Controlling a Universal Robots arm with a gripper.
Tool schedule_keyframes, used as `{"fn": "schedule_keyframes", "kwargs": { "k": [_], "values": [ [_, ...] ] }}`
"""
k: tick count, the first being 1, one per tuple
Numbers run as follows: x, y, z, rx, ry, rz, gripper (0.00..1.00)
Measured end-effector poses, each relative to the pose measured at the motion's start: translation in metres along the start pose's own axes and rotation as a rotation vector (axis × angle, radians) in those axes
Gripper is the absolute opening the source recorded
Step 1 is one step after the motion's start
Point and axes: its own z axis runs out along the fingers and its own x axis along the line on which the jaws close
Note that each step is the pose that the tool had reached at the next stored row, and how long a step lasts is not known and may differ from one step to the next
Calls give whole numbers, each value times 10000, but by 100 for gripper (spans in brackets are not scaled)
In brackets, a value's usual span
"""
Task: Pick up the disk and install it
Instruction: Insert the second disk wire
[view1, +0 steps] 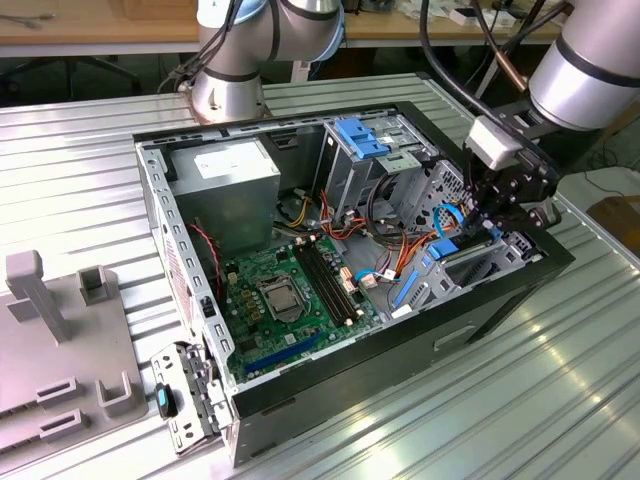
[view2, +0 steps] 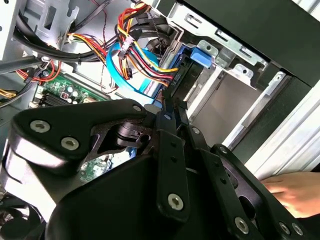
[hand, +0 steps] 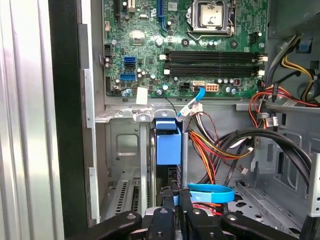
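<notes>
Ribbed metal table (view1: 80, 160) bears the open case (view1: 330, 370); hand (hand: 176, 199) grips the disk (hand: 168, 145).

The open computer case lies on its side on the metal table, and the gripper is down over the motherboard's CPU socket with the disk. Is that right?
Not quite. The gripper is at the drive bay on the exterior view's right, not over the CPU socket. In the first wrist view the disk sits edge-on in that bay ahead of the gripper. The case does lie open on the metal table.
</notes>
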Motion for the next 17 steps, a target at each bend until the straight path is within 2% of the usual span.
{"fn": "schedule_keyframes", "kwargs": {
  "k": [4, 17],
  "values": [
    [-3, -27, 14, 0, -1, 0, 16],
    [-32, -36, 48, 11, 22, 187, 16]
  ]
}}
